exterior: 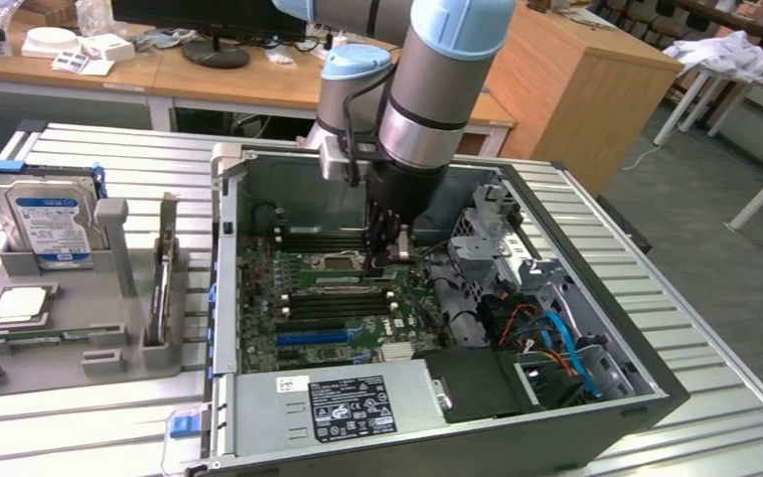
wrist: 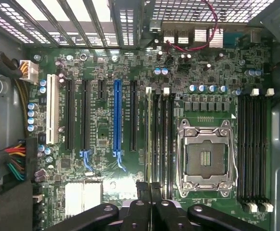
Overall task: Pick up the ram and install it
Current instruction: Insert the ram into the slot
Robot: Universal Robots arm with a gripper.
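My gripper [exterior: 392,250] reaches down inside the open computer case [exterior: 647,397], just over the motherboard [exterior: 305,316]. In the wrist view its two black fingers [wrist: 142,192] meet, and the gripper [wrist: 149,188] is shut on the ram [wrist: 149,139]. The ram shows edge-on as a thin pale green strip. It runs along the memory slot nearest the blue expansion slot [wrist: 116,118], beside the empty processor socket [wrist: 207,156]. Whether the ram sits fully in the slot I cannot tell.
Outside the case, at the exterior view's left, a grey tray [exterior: 90,333] holds a hard drive [exterior: 51,214] with a blue label and a square silver processor chip [exterior: 21,303]. Inside the case are the power supply [exterior: 342,402], coloured cables [exterior: 554,338] and further memory slots [wrist: 253,149].
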